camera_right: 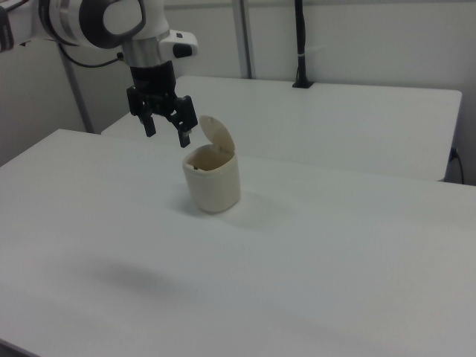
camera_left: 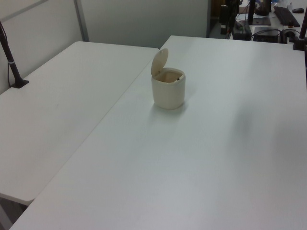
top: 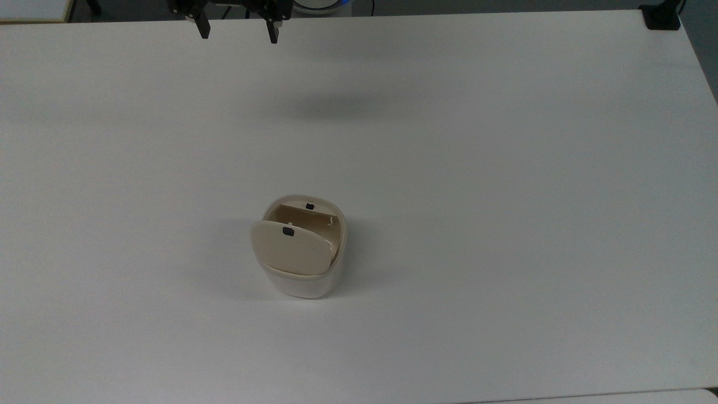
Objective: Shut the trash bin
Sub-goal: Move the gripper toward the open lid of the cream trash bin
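Pincer (top: 235,31) at the top view's upper left, hanging high above the far edge of the white counter (top: 505,168), fingers spread wide and holding nothing. Trash bin (top: 303,264) further right and much lower in the top view, well apart from the pincer, standing upright near the counter's middle. Lid (top: 289,247) raised and tilted back on the near rim, tan inside exposed, black square mark facing up. In the right view, pincer (camera_right: 166,128) to the left of the lid (camera_right: 216,134), at about lid height. Probably a matter of crossing toward the bin, getting behind the lid's raised edge, and pushing it forward and down over the opening.
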Robot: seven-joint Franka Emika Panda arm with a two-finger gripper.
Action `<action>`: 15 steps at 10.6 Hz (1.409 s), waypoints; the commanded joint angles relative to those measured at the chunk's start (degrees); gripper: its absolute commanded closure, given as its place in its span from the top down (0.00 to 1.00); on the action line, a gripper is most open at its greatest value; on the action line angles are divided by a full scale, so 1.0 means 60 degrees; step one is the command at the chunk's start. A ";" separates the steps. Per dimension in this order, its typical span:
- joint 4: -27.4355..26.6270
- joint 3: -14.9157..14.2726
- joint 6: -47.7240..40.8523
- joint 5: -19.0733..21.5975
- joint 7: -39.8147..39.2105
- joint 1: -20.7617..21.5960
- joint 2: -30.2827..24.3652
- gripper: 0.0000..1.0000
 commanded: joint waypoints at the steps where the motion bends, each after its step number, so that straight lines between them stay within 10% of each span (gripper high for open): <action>1: -0.0099 -0.0059 -0.0279 -0.0049 -0.0040 0.0039 -0.0121 1.00; 15: 0.0385 -0.0147 -0.0355 -0.0123 -0.0348 -0.0035 0.0493 1.00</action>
